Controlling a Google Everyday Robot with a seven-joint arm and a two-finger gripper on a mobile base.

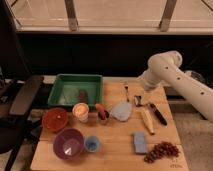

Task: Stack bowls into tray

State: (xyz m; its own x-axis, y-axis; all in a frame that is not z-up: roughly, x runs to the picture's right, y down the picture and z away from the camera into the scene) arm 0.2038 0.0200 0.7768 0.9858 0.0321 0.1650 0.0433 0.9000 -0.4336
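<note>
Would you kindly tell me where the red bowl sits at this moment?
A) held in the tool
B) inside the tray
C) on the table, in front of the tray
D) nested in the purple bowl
C: the red bowl rests on the table just in front of the tray, beside the purple bowl, while the tool hangs over the table's far right, away from both.

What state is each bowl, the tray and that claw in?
Red-orange bowl: upright on table, outside tray.
Purple bowl: upright on table, unstacked.
Green tray: holds a small dark item, no bowls.
Gripper: open, holding nothing, over table's right half.
</note>
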